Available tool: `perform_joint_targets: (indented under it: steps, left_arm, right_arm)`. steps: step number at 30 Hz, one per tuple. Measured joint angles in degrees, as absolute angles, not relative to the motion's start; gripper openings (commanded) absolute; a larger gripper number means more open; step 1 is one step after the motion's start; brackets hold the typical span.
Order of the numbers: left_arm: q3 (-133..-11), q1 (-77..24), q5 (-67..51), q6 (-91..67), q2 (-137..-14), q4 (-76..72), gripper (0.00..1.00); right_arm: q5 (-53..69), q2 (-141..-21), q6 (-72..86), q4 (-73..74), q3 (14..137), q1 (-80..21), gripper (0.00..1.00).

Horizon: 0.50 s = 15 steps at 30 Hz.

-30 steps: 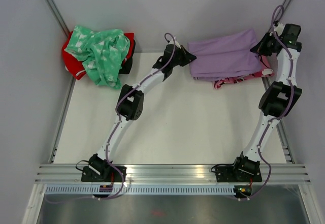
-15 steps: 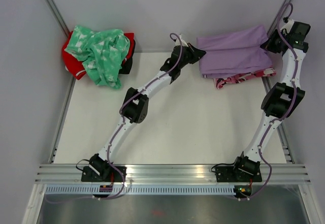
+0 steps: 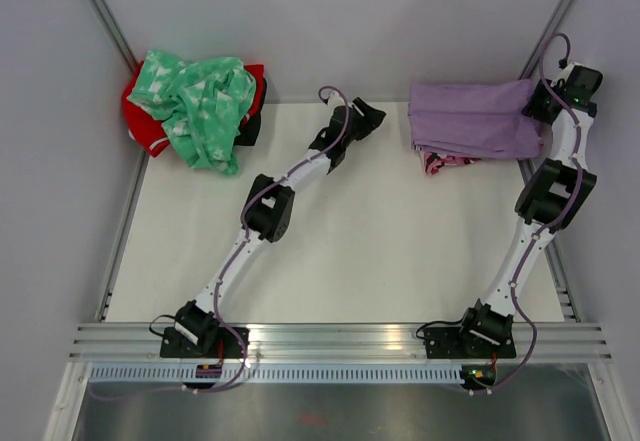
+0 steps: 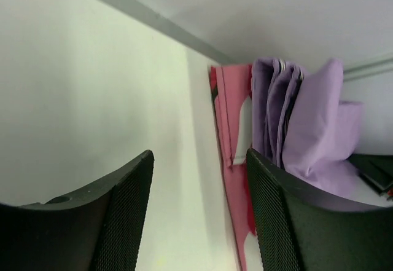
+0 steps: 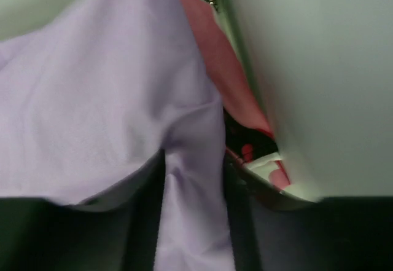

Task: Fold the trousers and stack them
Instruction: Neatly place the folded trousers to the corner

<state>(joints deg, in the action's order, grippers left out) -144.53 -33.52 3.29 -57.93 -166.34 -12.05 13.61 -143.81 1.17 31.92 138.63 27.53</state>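
**Item 1, task piece.** The long lilac-purple soft cloth trousers [image 3: 470, 121] lie folded into a flat oblong at the far right corner of the white table [image 3: 350, 251]. They rest on a pink-and-black camouflage garment [image 3: 437, 164], which shows along their near edge. In your left wrist view the folded layers appear edge-on, with pale stripes at the waistband.

**Item 2, left gripper [image 3: 372, 117].** It hangs over bare table to the left of the trousers and does not touch them. Its two black fingers [image 4: 123, 209] stand apart with nothing between them.

**Item 3, right gripper [image 5: 193, 234].** It sits at the right-hand end of the trousers, close to the side wall. A fold of the lilac cloth runs down between its dark fingers [image 5: 295, 234]. The fingers are opening and do not pinch that fold but only flank it.

**Item 4, other garments.** A crumpled heap lies at the far left corner, well apart from the trousers. A mint-green garment with a white pattern [image 3: 195, 96] is on top. A red garment [image 3: 145, 131] lies under it and shows at the left side.

**Item 5, arms.** Both are bolted at the near edge. The left arm reaches diagonally toward the far middle of the table. The right arm runs up the right side to the far corner.
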Motion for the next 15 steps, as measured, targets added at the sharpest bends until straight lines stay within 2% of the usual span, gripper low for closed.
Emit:
perform_joint_targets:
  steps: [2, 3, 9, 15]
  left_arm:
    - [-144.5, -32.7, 3.3, -57.8, -166.2, -12.1, 0.71]
    - [-144.5, -32.4, 3.1, -57.5, -166.1, -12.1, 0.74]
    - [-135.9, -32.0, -1.1, -52.8, -159.1, -8.8, 0.83]
    - [-122.7, -33.9, -7.7, -47.7, -146.0, -4.5, 0.86]
  right_arm:
    - [13.6, -143.8, -0.3, 31.6, 138.4, 27.6, 0.88]
    - [14.1, -143.7, -0.8, 31.8, 138.4, 27.3, 0.93]
    - [14.0, -139.6, -3.8, 34.9, 137.5, 23.2, 0.98]
    - [6.5, -124.7, -6.8, 36.7, 130.1, 13.9, 0.98]
